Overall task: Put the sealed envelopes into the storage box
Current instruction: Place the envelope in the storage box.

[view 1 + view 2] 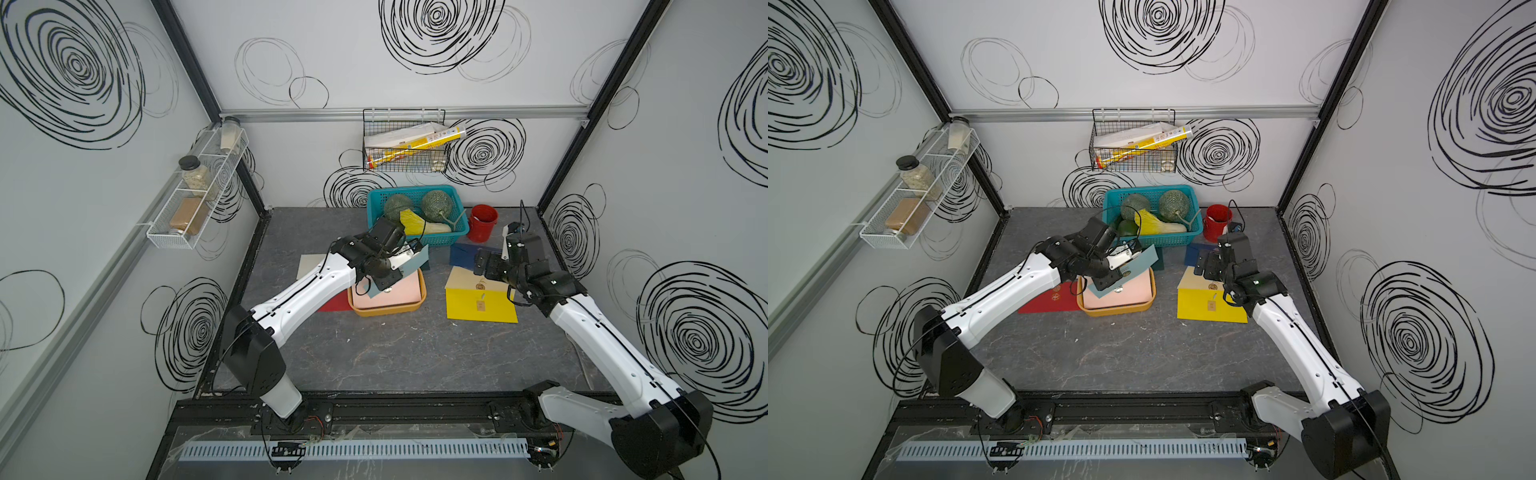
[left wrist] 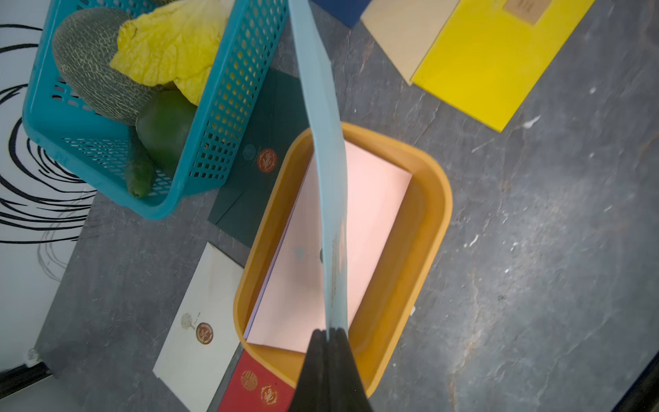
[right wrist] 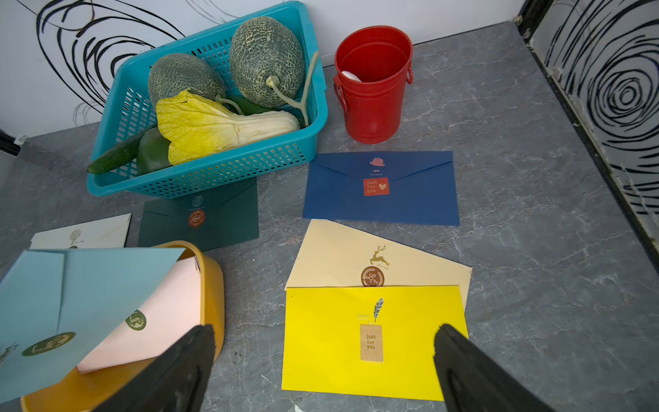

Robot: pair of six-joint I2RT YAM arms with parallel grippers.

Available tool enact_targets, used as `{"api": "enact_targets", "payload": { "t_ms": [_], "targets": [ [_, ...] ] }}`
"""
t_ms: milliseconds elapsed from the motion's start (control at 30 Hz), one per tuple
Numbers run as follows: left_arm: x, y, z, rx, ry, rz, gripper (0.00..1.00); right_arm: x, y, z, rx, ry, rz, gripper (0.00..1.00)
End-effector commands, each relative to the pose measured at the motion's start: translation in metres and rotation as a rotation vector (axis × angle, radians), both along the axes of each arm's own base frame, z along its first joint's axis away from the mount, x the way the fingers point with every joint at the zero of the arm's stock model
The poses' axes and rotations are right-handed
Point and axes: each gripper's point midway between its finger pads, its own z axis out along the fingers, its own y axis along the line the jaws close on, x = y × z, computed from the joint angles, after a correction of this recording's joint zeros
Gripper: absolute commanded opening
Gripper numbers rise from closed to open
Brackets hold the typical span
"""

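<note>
left hand (image 2: 330, 335) clamps the light blue envelope (image 2: 322, 125) over the storage box (image 2: 437, 199); right hand (image 3: 324, 330) gapes empty above the yellow envelope (image 3: 410, 314)

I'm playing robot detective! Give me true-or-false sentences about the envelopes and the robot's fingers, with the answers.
The left fingers pinch the light blue envelope above the storage box. True.
A pink envelope lies in the storage box. True.
The yellow envelope is in the box. False: the yellow envelope lies on the table, overlapping the beige envelope.
The right fingers are shut on an envelope. False: the right fingers are open and empty.
The red bucket stands inside the teal basket. False: the red bucket stands beside the teal basket.
</note>
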Motion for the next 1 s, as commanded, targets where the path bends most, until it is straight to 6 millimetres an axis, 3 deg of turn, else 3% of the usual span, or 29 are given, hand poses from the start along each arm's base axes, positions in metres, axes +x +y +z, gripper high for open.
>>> {"api": "enact_targets", "payload": {
  "t_ms": [0,267,433,600,800,967],
  "targets": [
    [-0.003,0.012,0.006,0.042,-0.072,-0.128,0.0,0.005,0.013,0.0,0.039,-0.011,0.055,1.0],
    [-0.002,0.016,-0.001,0.041,-0.075,-0.254,0.0,0.006,0.028,-0.017,0.091,0.04,0.109,1.0],
    [0.0,0.013,-0.017,0.068,-0.024,-0.272,0.0,0.006,0.03,-0.016,0.096,0.037,0.119,1.0],
    [0.001,0.005,-0.02,0.046,-0.011,-0.291,0.0,0.008,0.031,-0.016,0.091,0.036,0.123,1.0],
    [0.011,0.011,-0.046,0.121,0.048,-0.257,0.0,0.009,0.037,-0.016,0.115,0.041,0.138,1.0],
    [0.016,0.01,-0.042,0.115,0.028,-0.235,0.0,0.009,0.037,-0.018,0.112,0.045,0.145,1.0]
  ]
}}
